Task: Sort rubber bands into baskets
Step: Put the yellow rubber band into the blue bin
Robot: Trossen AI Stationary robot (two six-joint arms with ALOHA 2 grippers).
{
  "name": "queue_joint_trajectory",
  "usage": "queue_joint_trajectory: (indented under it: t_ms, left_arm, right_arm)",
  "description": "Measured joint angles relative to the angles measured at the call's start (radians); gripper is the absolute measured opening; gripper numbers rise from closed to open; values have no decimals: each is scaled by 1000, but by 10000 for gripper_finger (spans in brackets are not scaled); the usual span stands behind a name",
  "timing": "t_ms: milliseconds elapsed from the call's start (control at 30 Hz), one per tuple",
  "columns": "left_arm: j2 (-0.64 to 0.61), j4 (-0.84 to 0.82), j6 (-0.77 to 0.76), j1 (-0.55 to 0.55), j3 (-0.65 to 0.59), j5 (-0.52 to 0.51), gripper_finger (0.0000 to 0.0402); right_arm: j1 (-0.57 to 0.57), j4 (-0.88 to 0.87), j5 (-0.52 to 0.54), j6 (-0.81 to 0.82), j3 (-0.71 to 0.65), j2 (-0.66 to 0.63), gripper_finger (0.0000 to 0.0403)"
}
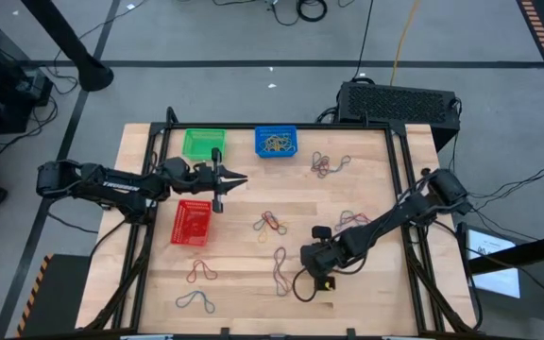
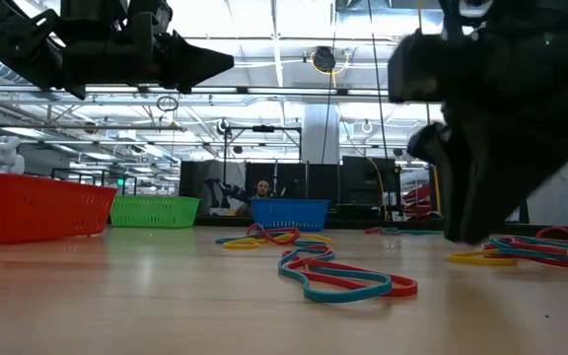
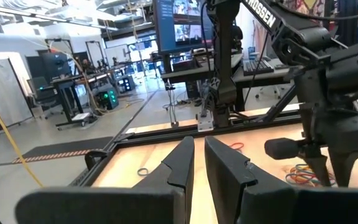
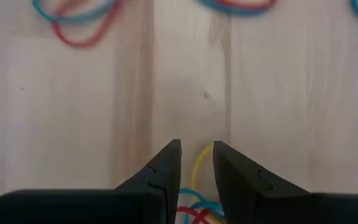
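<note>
Three mesh baskets stand on the wooden table: green and blue at the far edge, red nearer on the left. The blue one holds yellow-tan bands. Loose rubber bands lie scattered on the table. My right gripper points down close to the table near the front middle. Its fingers are open by a narrow gap, with a yellow band and red and blue bands between them. My left gripper is slightly open and empty, raised above the table between the green and red baskets. My right gripper points down with one finger on either side of the yellow band's loop, which lies flat on the table. I cannot tell whether the fingers touch it.
More band clusters lie at the far right, at the middle, and at the near left. In the low view a red and blue-grey band lies in front, and the baskets stand in a row behind it. A black frame runs along the table's edges.
</note>
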Motion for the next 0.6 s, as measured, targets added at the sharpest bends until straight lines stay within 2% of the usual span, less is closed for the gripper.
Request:
queue_joint_trajectory:
  t_ms: [200,600]
  left_arm:
    - [0,-1,3,0,0,1,47]
    - [0,-1,2,0,0,2,47]
  right_arm:
    - [-3,-25,74,13,0,9,86]
    - [-2,-89,77,42,0,12,86]
